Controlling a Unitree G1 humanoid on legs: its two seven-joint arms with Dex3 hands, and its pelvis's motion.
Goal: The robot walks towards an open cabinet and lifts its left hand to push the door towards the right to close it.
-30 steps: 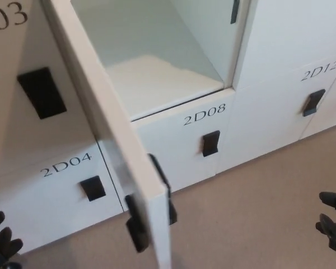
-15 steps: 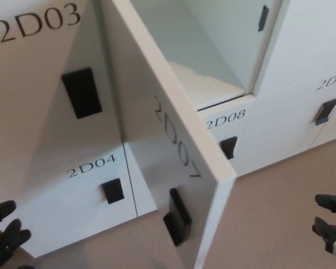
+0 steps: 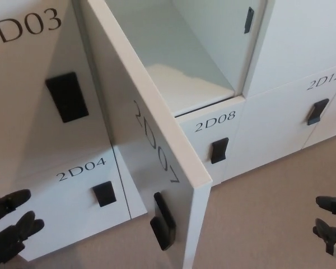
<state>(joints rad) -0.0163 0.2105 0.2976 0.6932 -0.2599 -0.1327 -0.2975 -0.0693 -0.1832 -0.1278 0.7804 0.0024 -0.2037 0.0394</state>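
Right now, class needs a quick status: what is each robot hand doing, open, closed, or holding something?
Left hand: open, fingers apart, holding nothing, not touching the open door.
Right hand: open, fingers apart, holding nothing, low at the picture's right edge.
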